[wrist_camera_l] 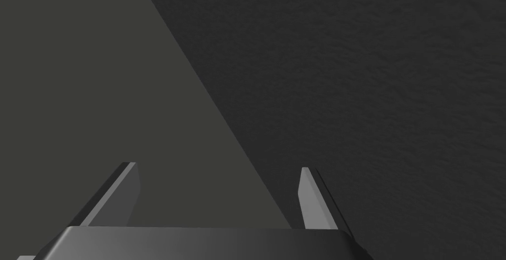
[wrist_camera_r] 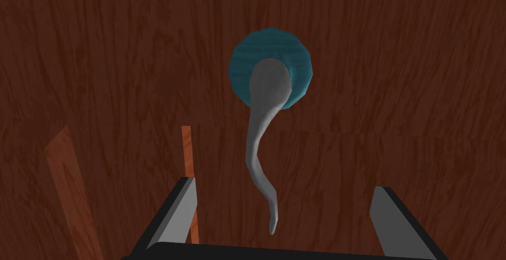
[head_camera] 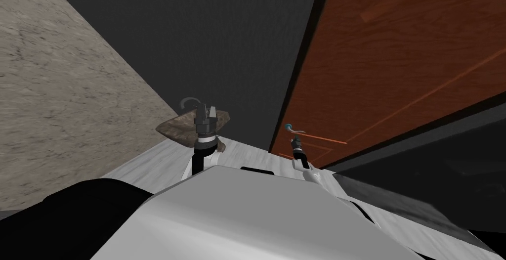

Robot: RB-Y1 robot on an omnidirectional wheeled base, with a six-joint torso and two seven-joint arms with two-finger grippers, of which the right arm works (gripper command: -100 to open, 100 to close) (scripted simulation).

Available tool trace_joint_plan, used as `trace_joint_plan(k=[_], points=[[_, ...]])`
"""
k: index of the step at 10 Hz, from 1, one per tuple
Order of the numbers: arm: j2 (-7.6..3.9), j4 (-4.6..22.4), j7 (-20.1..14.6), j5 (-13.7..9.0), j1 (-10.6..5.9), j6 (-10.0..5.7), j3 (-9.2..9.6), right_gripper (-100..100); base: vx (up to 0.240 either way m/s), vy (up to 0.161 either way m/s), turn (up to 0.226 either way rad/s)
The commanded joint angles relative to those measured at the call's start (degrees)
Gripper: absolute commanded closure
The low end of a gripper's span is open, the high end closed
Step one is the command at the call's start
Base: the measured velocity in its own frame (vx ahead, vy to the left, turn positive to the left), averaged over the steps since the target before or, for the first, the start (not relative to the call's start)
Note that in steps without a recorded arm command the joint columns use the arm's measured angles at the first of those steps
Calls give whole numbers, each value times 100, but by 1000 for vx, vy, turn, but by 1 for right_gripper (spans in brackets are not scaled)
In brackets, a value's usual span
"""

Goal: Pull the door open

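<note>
Two risks are judged from this position. If the right tool [wrist_camera_r: 284,189] were closed this near the thin free end of the grey lever handle [wrist_camera_r: 258,148], the handle could slip from between the blades [wrist_camera_r: 178,212] once pulling begins. If the door [head_camera: 395,59] were pulled before the lever is turned, the latch would probably hold and the grip would be dragged off. The reddish-brown wooden door is seen in the upper right of the head view, apparently shut against its dark frame [head_camera: 296,74]. The handle and its teal rosette [wrist_camera_r: 299,57] are set near the door's lower left edge, just right of centre. The right tool is spread wide. The lever's tip lies between the blades, no contact with either can be made out, and nothing is held. The left tool [head_camera: 205,109], left of centre in the head view, is likewise open and empty.
</note>
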Motion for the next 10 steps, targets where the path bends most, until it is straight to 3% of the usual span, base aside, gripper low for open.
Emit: trace_joint_plan(k=[1, 3, 4, 5, 6, 7, 8, 9, 10], points=[[-106, 165, -81, -38, -20, -95, -51, -100, 161, 45, 95], [-362, 257, -284, -109, 106, -203, -128, -100, 170, 20, 174], [-362, 257, -284, -109, 106, -203, -128, -100, 124, 15, 60], [-534, 318, -420, -157, 191, -275, -180, -100, 146, 18, 137], [-621, 350, -489, -181, 234, -312, -206, -100, 183, 11, 158], [-680, 371, -536, -197, 263, -337, -224, -100, 182, -22, 110], [-645, 506, -495, -184, 151, -372, -209, -100, 78, -18, 21], [-645, 506, -495, -184, 151, -372, -209, 100, -11, 4, -16], [-645, 506, -495, -184, 151, -372, -209, 100, -27, 5, -11]])
